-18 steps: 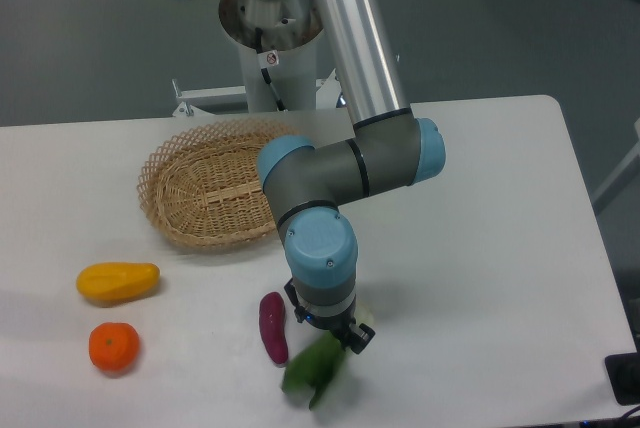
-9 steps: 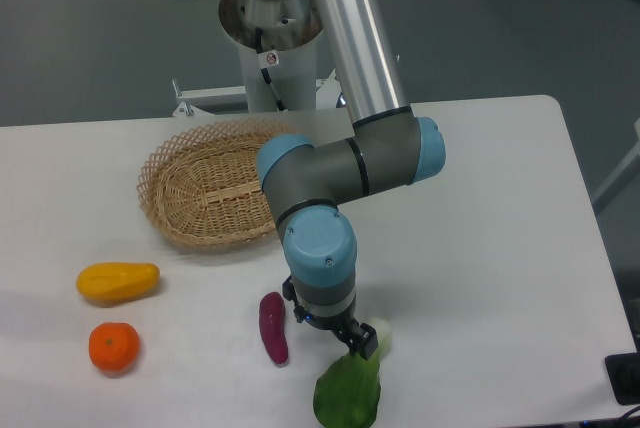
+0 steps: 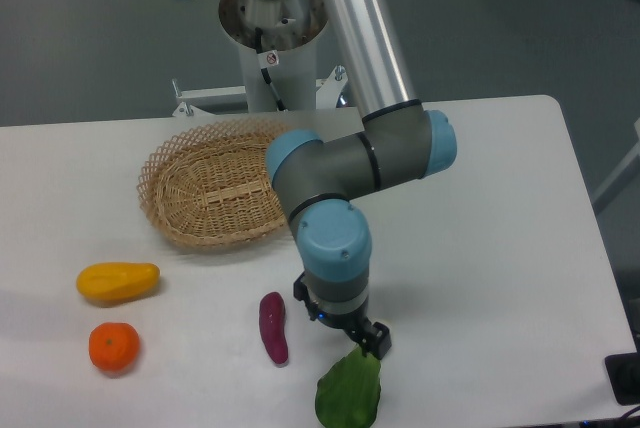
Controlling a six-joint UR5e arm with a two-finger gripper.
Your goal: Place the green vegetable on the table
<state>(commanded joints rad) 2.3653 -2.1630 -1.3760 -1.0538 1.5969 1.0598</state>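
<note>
The green vegetable (image 3: 349,395) lies flat on the white table (image 3: 500,248) near the front edge, dark leaves toward me. Its pale stem end is hidden under the gripper. My gripper (image 3: 366,340) hangs below the blue wrist, just above the vegetable's upper end. Both dark fingers show, one at the gripper's upper left and one at the vegetable's top right. The vegetable rests on the table by its own weight, and I see nothing clamped between the fingers.
A purple vegetable (image 3: 272,327) lies just left of the gripper. An orange fruit (image 3: 113,346) and a yellow fruit (image 3: 118,281) sit at the front left. An oval wicker basket (image 3: 205,193) stands behind, partly covered by the arm's elbow (image 3: 350,163).
The green vegetable swung out from under the gripper and dropped onto the table, where it now stays. The wrist has shifted slightly right and forward over its stem end.
</note>
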